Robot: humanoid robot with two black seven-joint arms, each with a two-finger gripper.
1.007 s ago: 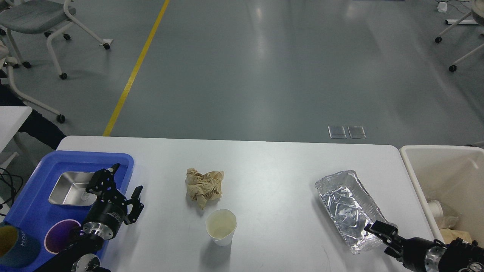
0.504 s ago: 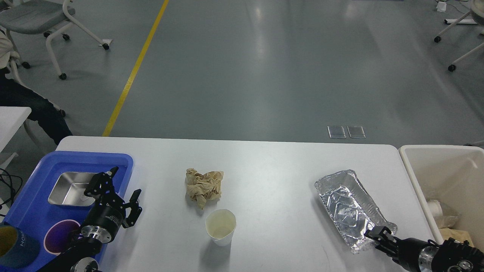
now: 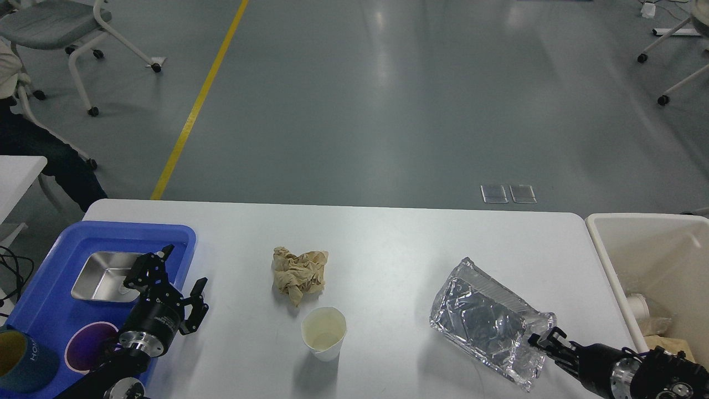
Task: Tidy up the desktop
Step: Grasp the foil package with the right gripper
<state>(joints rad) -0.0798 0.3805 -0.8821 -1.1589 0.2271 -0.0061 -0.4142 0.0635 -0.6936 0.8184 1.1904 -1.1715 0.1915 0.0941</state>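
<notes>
The white desktop [image 3: 388, 244] carries a crumpled brown paper [image 3: 299, 273], an upright white paper cup [image 3: 323, 332] just in front of it, and a foil tray [image 3: 487, 321] at the right. My right gripper [image 3: 545, 341] grips the foil tray's near corner, and the tray is tipped up on its side, skewed to the left. My left gripper [image 3: 183, 272] is open and empty, hovering over the right edge of the blue tray [image 3: 133, 228].
The blue tray holds a steel pan [image 3: 102, 275], a purple cup [image 3: 88, 346] and a dark cup [image 3: 22, 360]. A cream bin [image 3: 642, 220] with some trash inside stands past the desktop's right edge. Chairs stand on the floor beyond.
The foil tray has tipped up and shifted left, held at its near corner by my right gripper. My left gripper has drawn back slightly and stays open.
</notes>
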